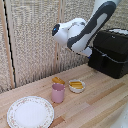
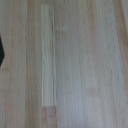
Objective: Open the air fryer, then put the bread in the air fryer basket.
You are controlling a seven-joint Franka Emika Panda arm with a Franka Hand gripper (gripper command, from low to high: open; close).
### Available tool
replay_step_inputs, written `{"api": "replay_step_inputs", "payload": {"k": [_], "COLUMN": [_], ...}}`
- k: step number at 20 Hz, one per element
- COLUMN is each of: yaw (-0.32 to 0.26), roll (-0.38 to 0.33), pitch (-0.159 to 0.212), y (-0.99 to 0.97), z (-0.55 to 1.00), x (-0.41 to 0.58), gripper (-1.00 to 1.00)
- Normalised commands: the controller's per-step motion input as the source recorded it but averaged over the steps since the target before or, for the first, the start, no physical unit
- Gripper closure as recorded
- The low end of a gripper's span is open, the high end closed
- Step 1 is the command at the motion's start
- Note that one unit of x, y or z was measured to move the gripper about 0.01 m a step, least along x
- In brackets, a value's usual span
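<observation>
One wooden table carries everything. On it, at the exterior view's right, stands one air fryer, glossy black and boxy, with its basket shut in the front and one handle showing only as a dark bump on that panel. One white and black arm reaches down from the top of the exterior view and ends just beside the fryer's front, above the table. Its tip is hidden there: the fingers cannot be made out, but they are apart, and I cannot tell whether they touch the handle. The wrist view shows only pale planks of the table, with a dark sliver at one edge too small to name.

One round plate with a patterned rim lies near the front at the exterior view's left. One pink cup stands upright between the plate and one small white bowl, which holds pale yellow strips. One bread, golden-orange and oblong, lies on the table just behind the cup, well apart from the fryer.
</observation>
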Motion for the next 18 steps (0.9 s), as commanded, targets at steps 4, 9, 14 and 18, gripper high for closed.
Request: {"api": "replay_step_inputs", "payload": {"k": [4, 9, 14, 18], "yaw": [0.003, 0.022, 0.084, 0.137], "roll": [-0.032, -0.03, -0.019, -0.024], "pitch": [-0.026, -0.038, -0.055, -0.075], "y": [-0.55, -0.63, -0.69, -0.64], "z": [-0.2, -0.18, -0.1, -0.07], "x": [0.075, 0.0, -0.003, 0.0], "gripper": [-1.0, -1.0, -1.0, -1.0]}}
